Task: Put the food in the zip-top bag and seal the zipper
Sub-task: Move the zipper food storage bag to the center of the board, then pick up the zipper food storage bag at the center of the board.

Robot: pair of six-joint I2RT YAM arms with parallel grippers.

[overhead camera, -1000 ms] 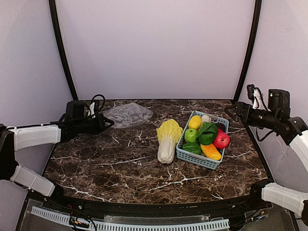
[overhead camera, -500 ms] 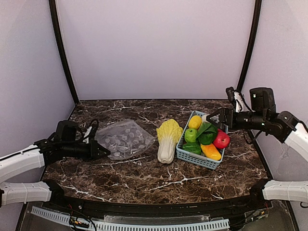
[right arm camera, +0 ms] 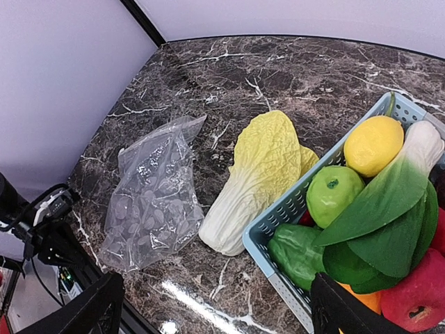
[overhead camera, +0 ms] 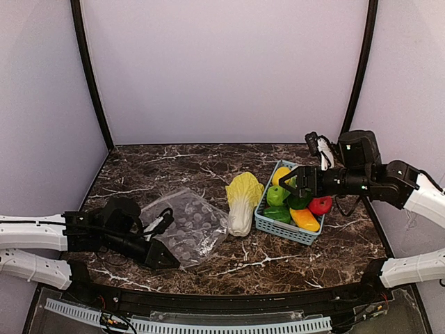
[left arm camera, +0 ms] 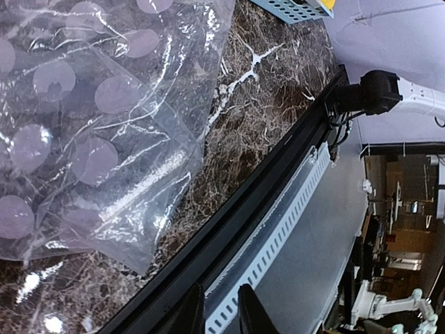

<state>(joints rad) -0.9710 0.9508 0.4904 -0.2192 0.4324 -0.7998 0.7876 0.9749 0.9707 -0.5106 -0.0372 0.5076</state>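
Near the near-left edge of the surface (overhead camera: 278,261), the left tool (overhead camera: 158,256) is seen barely parted, released, nothing gripped; the zip-top bag (overhead camera: 188,226) is spread flat just beyond it; the napa cabbage (overhead camera: 242,202) is laid mid-surface beside the blue basket (overhead camera: 288,233); the right tool (overhead camera: 292,182) is held wide open over the basket's far end.

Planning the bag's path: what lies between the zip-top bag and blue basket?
The napa cabbage lies between zip-top bag and basket, shown in the top external and right wrist views.
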